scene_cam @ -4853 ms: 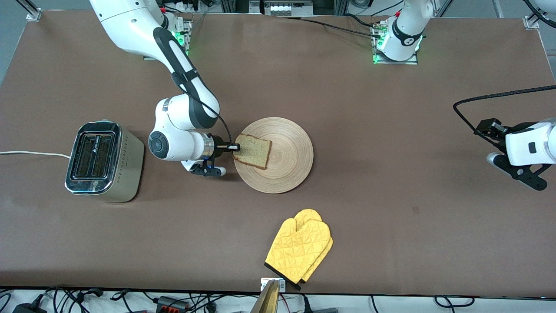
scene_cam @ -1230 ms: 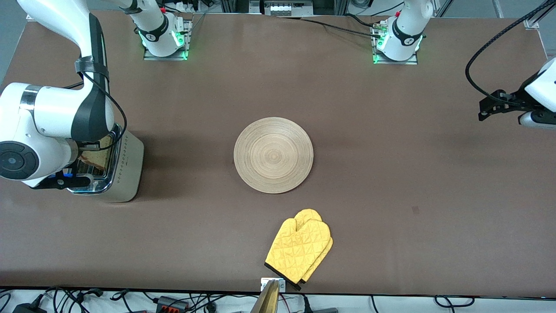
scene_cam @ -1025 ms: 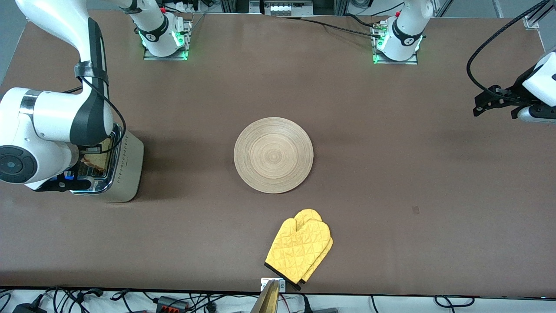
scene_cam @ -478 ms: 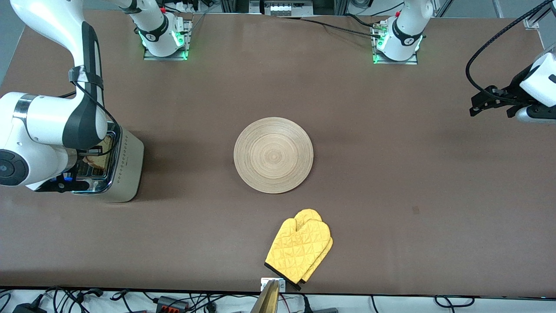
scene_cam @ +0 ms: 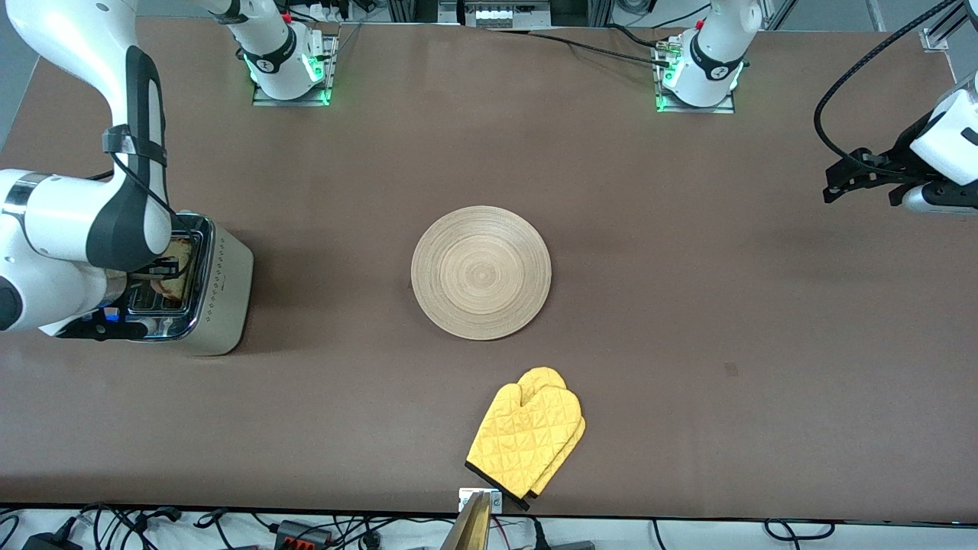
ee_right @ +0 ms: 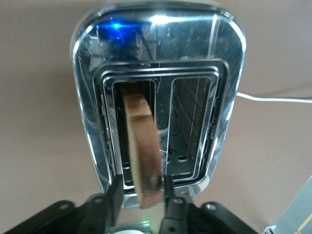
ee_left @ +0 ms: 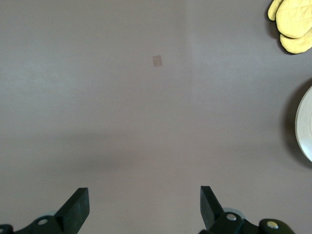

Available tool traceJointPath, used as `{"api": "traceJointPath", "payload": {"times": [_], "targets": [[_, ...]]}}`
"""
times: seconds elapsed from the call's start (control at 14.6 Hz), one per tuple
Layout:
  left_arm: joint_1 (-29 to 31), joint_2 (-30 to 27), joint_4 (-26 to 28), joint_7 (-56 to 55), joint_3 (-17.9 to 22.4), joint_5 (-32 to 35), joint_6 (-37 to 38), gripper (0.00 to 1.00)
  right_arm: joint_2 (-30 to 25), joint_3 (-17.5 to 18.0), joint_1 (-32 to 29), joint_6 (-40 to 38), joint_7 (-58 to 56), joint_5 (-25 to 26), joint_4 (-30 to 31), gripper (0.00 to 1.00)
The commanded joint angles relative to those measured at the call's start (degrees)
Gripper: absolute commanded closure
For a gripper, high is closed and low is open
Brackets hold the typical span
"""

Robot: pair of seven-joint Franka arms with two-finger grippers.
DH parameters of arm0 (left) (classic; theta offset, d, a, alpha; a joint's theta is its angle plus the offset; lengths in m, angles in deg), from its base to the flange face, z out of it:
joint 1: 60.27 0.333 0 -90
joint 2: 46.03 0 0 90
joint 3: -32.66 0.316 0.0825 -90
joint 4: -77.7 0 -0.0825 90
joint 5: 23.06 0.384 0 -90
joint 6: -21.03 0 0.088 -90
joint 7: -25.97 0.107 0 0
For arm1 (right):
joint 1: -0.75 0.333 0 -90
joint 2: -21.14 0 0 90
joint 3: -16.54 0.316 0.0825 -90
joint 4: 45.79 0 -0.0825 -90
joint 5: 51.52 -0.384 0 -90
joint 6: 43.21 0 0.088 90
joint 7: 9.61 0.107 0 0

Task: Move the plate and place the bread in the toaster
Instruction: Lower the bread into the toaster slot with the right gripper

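Note:
The toaster (scene_cam: 221, 298) stands at the right arm's end of the table; its chrome top (ee_right: 229, 97) fills the right wrist view. My right gripper (scene_cam: 162, 269) is over it, opening around the bread (scene_cam: 177, 263). The bread (ee_right: 141, 136) stands on edge, its lower part in the slot toward the plate, and my right gripper's fingers are open around one end. The second slot is empty. The plate (scene_cam: 481, 272) lies bare at mid-table, and its rim shows in the left wrist view (ee_left: 304, 122). My left gripper (scene_cam: 840, 179) waits open and empty (ee_left: 144, 209) above the table at the left arm's end.
A yellow oven mitt (scene_cam: 527, 439) lies nearer the front camera than the plate; it also shows in the left wrist view (ee_left: 292, 24). The toaster's white cord (ee_right: 278, 99) runs off the table's end. A small pale mark (scene_cam: 731, 370) is on the brown table.
The bread has left the plate and been carried over the toaster. In the last second it went lower into the slot as the right arm shifted toward the table's end. The left gripper drifted slightly.

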Motion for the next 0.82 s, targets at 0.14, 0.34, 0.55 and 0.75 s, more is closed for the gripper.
{"api": "traceJointPath", "payload": {"times": [0.14,0.34,0.55,0.75], "targets": [[-0.02,-0.43,-0.68,-0.48,-0.14,-0.96,1.24,0.00,-2.44,0.10,-0.53,-0.47,-0.62,-4.18,-8.42,0.00],[-0.02,-0.34,-0.68,-0.48,-0.14,-0.97,1.24,0.00,-3.84,-0.51,-0.79,-0.03,-0.18,-7.71,-10.37,0.00],[0.07,-0.34,-0.68,-0.48,-0.05,-0.97,1.24,0.00,-5.61,-0.60,-0.62,1.37,0.35,-9.38,-10.37,0.00],[0.25,-0.34,-0.68,-0.39,-0.05,-0.97,1.24,0.00,-5.69,-0.51,-0.36,3.30,0.53,-9.56,-10.37,0.00]]}}
